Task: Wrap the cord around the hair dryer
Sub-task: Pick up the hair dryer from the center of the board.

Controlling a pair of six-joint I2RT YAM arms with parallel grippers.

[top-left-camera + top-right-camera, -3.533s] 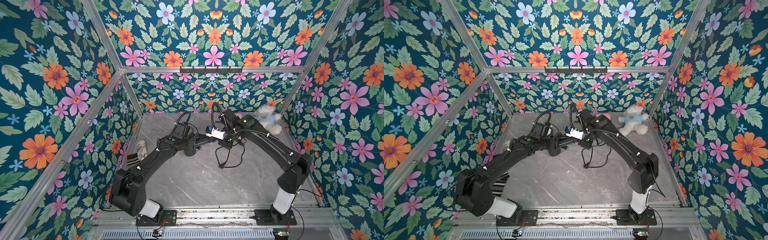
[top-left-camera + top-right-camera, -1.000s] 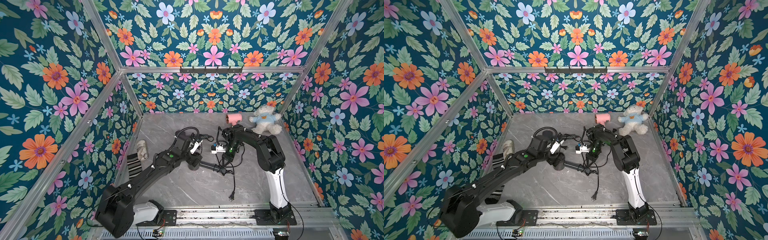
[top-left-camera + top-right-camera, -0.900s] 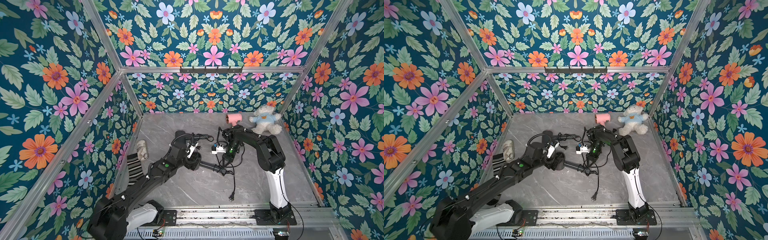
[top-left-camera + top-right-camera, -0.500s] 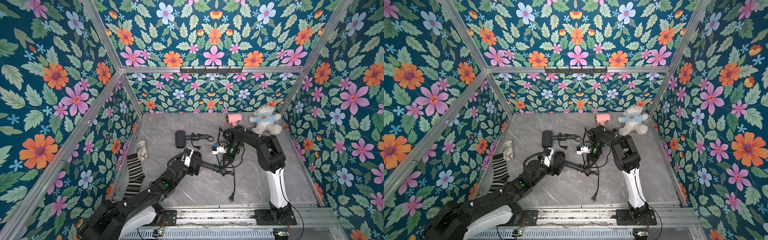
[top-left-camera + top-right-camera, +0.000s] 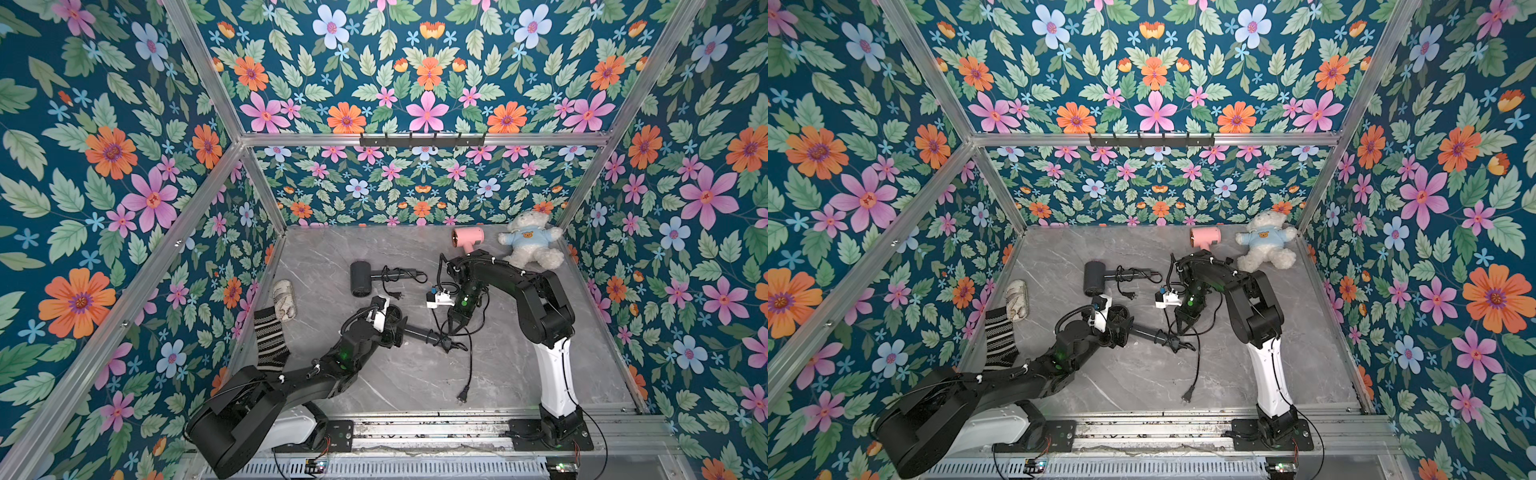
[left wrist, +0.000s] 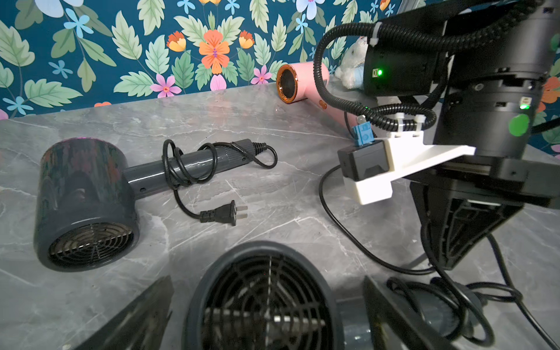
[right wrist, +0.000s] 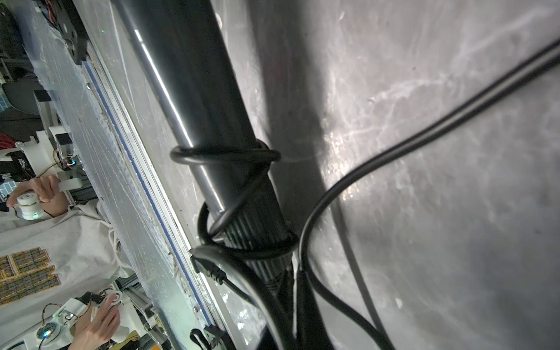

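Grey marble surface (image 5: 328, 249) under floral walls, and straight to the right gripper (image 5: 454, 329). It points down with its jaws together, pinched on the cord (image 5: 471, 365) right at the tail end of the hair dryer (image 5: 1121, 312) handle.

The right wrist view gives what the top views cannot. Two loops of cord sit round that handle, one on the smooth part and one on the ribbed end, joined by a slanting strand. The rest sweeps away across the stone.

Over to the left gripper (image 6: 268, 281), at the dryer's head. Its fingers (image 6: 136, 315) are spread wide on either side of the round grille. In the left wrist view, bare stone shows between one finger and the grille, so nothing is clamped there.

Both top views show the dryer lying flat, its handle reaching toward the right gripper. From above the loose cord shows, trailing from the handle end toward the front rail. Its plug (image 5: 461, 397) lies free, well apart from the dryer.

Just behind the dryer's head lies a second dark dryer (image 5: 359, 279) with its own cord wound on its handle. The left wrist view shows that winding close up. Further back from the dryer, past the right arm, are a pink dryer (image 5: 468, 237) and a teddy bear (image 5: 530, 245). To the dryer's left, by the wall, lies a striped sock (image 5: 270, 340).
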